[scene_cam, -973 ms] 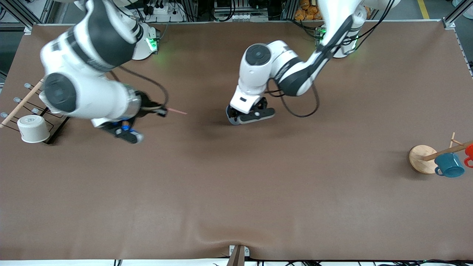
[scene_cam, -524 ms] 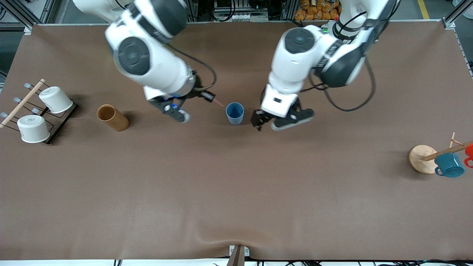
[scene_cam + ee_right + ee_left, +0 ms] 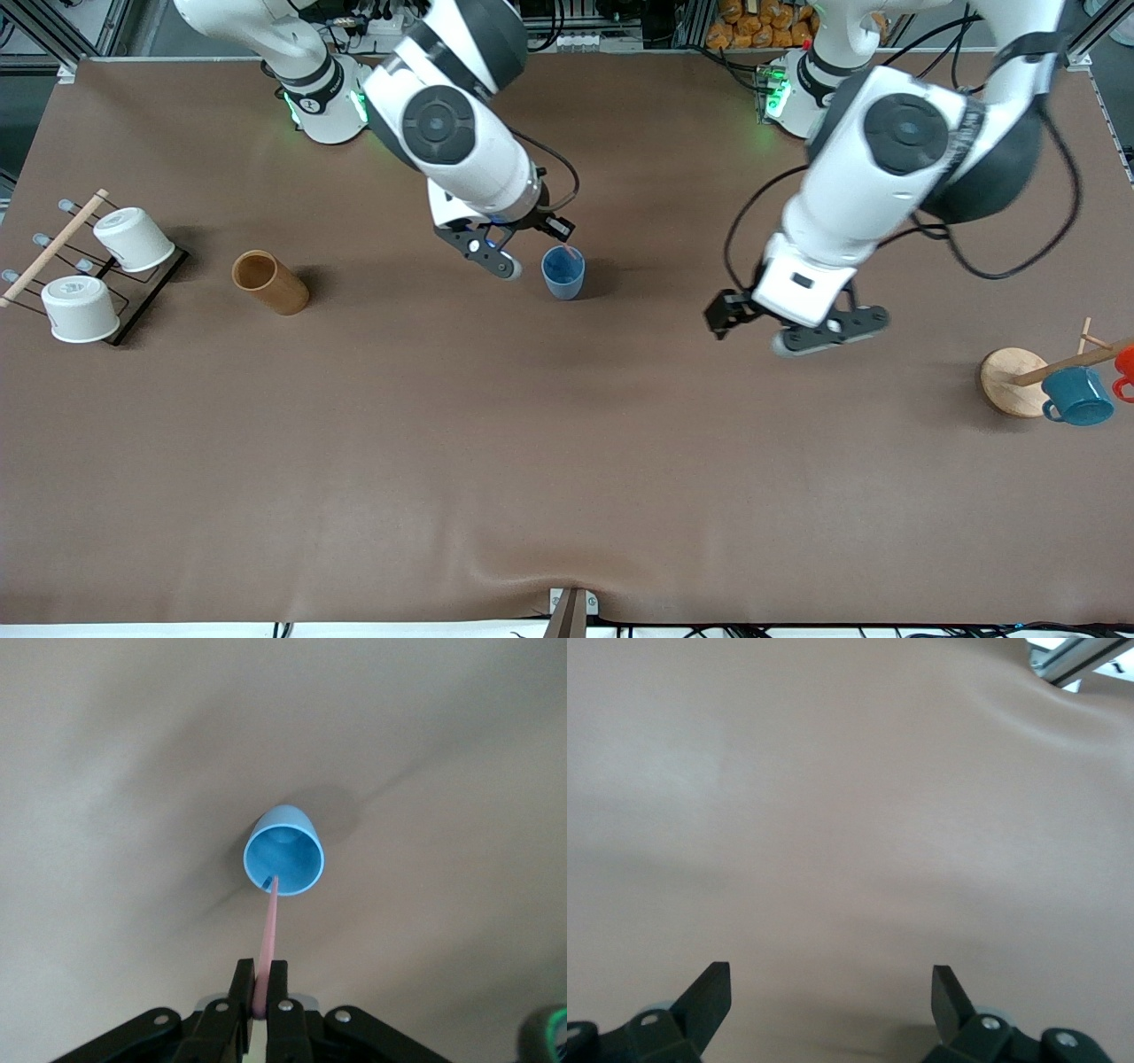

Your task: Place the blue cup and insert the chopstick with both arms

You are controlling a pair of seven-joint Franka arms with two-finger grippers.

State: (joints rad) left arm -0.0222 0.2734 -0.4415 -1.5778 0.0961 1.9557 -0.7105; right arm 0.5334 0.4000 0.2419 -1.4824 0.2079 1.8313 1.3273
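Note:
The blue cup (image 3: 563, 272) stands upright mid-table; it also shows in the right wrist view (image 3: 292, 855). My right gripper (image 3: 556, 229) is just above the cup's rim and is shut (image 3: 261, 979) on the upper end of the pale pink chopstick (image 3: 268, 930). The chopstick slants down and its lower tip is inside the cup's mouth. My left gripper (image 3: 722, 317) is open and empty over bare table, well apart from the cup toward the left arm's end. The left wrist view shows its fingers spread (image 3: 830, 988) with only table between them.
A brown wooden cylinder (image 3: 270, 282) stands toward the right arm's end, with a rack (image 3: 53, 244) holding two white cups (image 3: 133, 239) past it. A mug tree's wooden base (image 3: 1010, 381), a teal mug (image 3: 1076, 396) and a red mug (image 3: 1125, 368) are at the left arm's end.
My right gripper carried the chopstick over to the cup, and its tip now sits inside. My left gripper drew away from the cup toward the left arm's end, uncovering it.

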